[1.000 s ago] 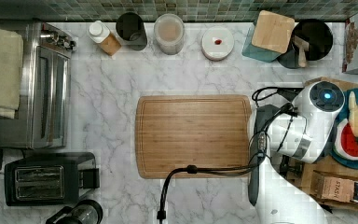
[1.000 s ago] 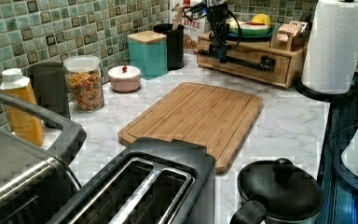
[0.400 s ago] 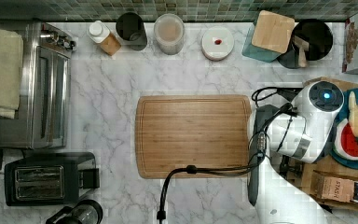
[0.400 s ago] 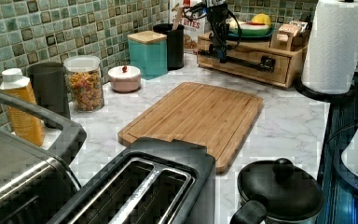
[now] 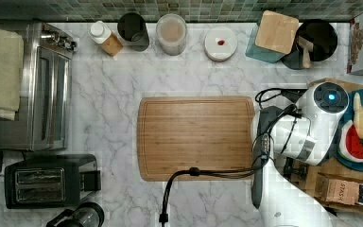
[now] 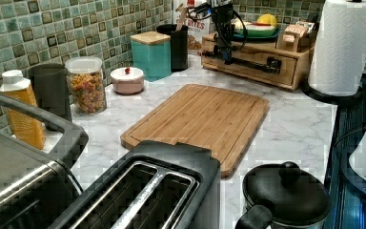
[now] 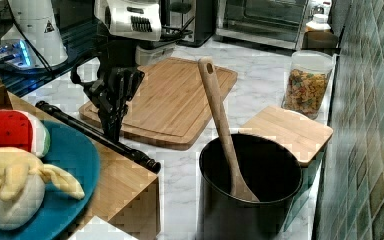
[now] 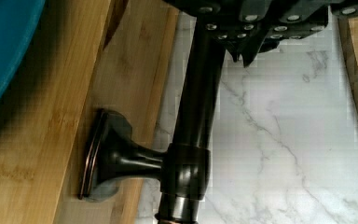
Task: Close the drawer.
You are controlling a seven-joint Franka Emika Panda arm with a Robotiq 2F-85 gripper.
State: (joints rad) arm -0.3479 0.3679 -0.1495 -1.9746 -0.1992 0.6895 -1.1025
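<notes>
The drawer (image 6: 267, 72) sits in the wooden shelf unit at the left view's far right, its light-wood front about flush with the box. A long dark bar handle (image 6: 255, 65) runs across that front. My gripper (image 6: 226, 56) points down at the handle's left part in the left view. In the right view the gripper (image 7: 112, 131) narrows to a point touching the handle (image 7: 137, 154). In the wrist view the fingertips (image 8: 244, 55) lie together on the counter side of the handle (image 8: 200, 107), beside the drawer front (image 8: 135, 98). The gripper looks shut with nothing in it.
A blue plate (image 7: 75, 165) with toy fruit rests on the shelf top (image 7: 127, 185). The bamboo cutting board (image 5: 196, 137) lies on the marble just beyond the handle, a black cable (image 5: 208, 172) crossing its edge. A paper towel roll (image 6: 343, 45) and a black utensil pot (image 7: 250, 185) stand nearby.
</notes>
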